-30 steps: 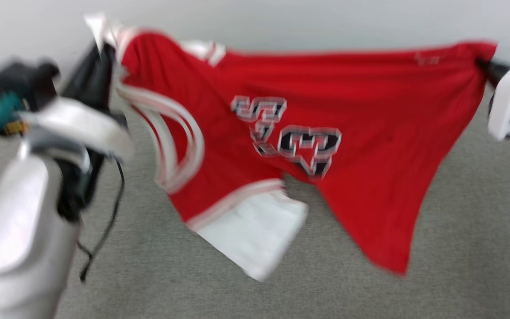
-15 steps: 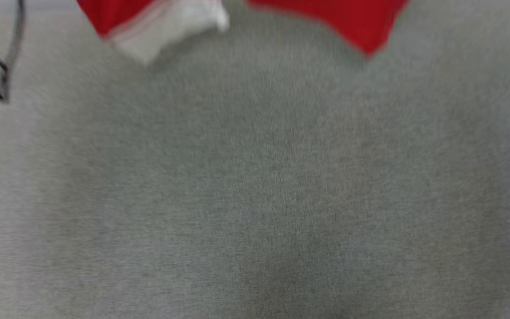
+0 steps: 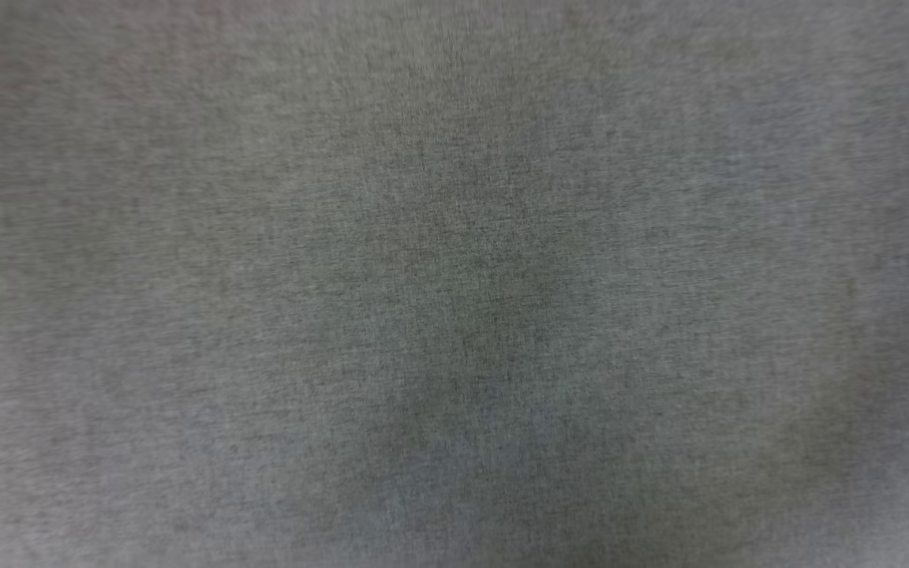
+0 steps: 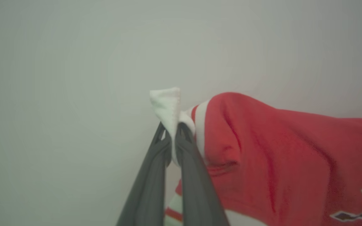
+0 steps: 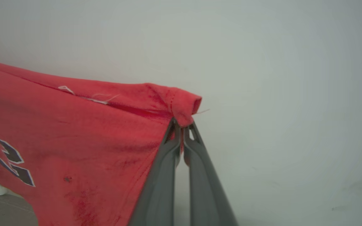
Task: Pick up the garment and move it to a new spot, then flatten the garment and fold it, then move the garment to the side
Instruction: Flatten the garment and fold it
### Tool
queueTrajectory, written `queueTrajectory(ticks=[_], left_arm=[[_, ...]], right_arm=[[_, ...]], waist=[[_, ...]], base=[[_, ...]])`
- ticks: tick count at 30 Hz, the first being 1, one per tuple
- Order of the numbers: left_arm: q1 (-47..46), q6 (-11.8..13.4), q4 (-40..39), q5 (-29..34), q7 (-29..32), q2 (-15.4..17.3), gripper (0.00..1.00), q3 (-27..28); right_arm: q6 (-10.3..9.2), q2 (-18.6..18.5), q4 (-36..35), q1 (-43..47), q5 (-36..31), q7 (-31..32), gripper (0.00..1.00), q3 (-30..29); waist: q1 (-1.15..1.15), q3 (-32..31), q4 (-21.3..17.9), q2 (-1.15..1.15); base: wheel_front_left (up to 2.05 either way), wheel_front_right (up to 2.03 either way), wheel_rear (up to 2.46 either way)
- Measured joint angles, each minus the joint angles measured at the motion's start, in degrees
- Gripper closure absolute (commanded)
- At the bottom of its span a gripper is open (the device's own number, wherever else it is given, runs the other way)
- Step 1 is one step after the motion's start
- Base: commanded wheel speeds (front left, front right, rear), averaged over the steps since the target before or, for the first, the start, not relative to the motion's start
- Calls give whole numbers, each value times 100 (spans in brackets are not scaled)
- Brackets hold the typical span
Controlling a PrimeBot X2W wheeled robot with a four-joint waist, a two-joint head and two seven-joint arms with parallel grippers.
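Left gripper [image 4: 172,135], two dark fingers, is clamped on a white sleeve tip of the red jersey-style T-shirt with striped trim [image 4: 278,157]; the cloth spreads toward 3 o'clock. My right gripper [image 5: 182,127] pinches a red corner, cloth hanging toward 8 o'clock. Risk: both bites are shallow; hard stretching may slip a corner free. Head view gives blurred grey carpet [image 3: 454,284], so placement goes unchecked.

Grey carpet [image 3: 454,284] open throughout; garment [image 5: 74,131] spans space before pale wall [image 5: 262,62]

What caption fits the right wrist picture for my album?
The right end effector pinches a corner of the red garment, held up.
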Motion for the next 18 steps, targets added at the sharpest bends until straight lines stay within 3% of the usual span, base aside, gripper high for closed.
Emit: queueTrajectory(ticks=[6, 11, 18], left_arm=[[-20, -99, 567, -100, -335, -78, 100, -54], [363, -185, 847, -308, -581, -132, 100, -89], [1967, -233, 598, -831, -734, -213, 100, -5]], right_arm=[[-1, 53, 676, -254, 266, -324, 100, 464], [-1, 55, 1038, -180, 524, -452, 100, 906], [-1, -196, 935, 1154, 1146, -595, 100, 1556]], waist=[[0, 387, 16, 0], [0, 291, 105, 0], [-1, -248, 212, 0]], base=[[0, 0, 0], [0, 0, 0], [0, 0, 0]])
